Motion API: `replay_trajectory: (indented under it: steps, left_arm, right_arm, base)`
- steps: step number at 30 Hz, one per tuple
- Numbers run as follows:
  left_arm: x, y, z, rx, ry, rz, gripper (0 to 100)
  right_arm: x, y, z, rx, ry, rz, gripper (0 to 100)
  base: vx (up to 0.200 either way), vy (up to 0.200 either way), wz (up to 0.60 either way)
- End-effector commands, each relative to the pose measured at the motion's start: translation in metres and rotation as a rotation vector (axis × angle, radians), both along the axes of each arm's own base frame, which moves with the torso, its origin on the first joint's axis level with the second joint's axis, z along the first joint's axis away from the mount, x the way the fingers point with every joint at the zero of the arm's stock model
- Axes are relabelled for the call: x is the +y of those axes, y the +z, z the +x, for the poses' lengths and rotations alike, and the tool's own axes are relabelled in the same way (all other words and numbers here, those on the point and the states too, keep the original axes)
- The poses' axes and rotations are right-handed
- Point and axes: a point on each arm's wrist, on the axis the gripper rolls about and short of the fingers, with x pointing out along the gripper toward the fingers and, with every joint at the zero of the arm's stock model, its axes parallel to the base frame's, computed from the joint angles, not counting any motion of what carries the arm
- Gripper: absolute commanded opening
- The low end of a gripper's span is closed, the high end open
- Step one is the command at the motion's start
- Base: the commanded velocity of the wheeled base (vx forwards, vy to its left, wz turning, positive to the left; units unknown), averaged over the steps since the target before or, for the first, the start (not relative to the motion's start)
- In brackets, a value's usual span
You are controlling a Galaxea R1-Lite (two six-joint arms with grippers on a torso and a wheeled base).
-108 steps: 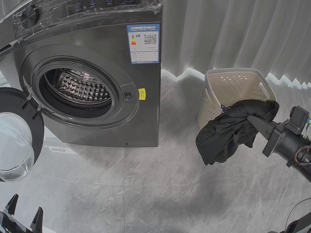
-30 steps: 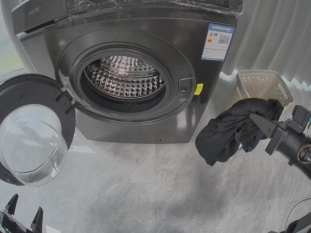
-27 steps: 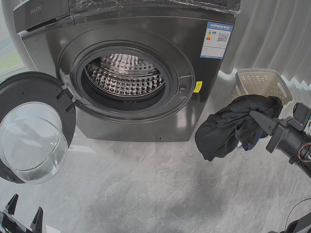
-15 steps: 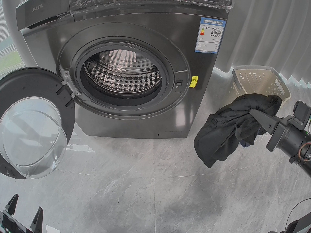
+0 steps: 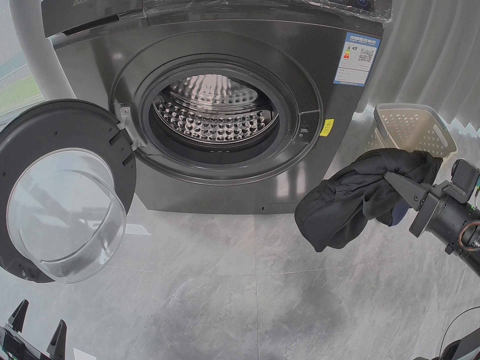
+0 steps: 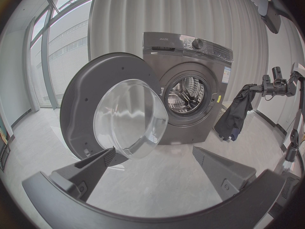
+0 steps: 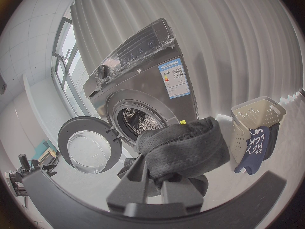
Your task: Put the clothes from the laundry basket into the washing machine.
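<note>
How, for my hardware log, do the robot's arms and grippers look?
The left gripper and right gripper each have two dark grey wedge-shaped fingers tapering to points. The right wrist is a black cylinder with a boxy camera on top and cables.

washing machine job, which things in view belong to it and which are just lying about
Job: black garment shut in the right gripper; navy shirt draped over the laundry basket; washing machine with its door open.
Just about: curtain; window.
</note>
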Motion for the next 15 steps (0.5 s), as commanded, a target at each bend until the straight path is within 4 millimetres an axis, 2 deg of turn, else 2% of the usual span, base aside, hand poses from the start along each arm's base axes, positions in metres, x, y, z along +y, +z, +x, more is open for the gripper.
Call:
replay_trajectory:
  steps: [1,9,15]
  left_arm:
    - [0.0000,-0.0053,-0.0001,0.000,0.000,0.000,100]
    - [0.0000,-0.0053,-0.0001,0.000,-0.002,-0.002,100]
    - [0.0000,-0.0053,-0.0001,0.000,-0.002,0.000,100]
  right_arm:
    - [0.0003,-0.0004,0.0002,0.002,0.001,-0.002,0]
    - [0.0003,-0.0006,0.0002,0.004,0.001,-0.001,0]
    - [-0.0004,-0.0011,0.0002,0.007,-0.002,-0.002,0]
  base:
    - [0.000,0.000,0.00]
    - [0.000,0.000,0.00]
    - [0.000,0.200,0.00]
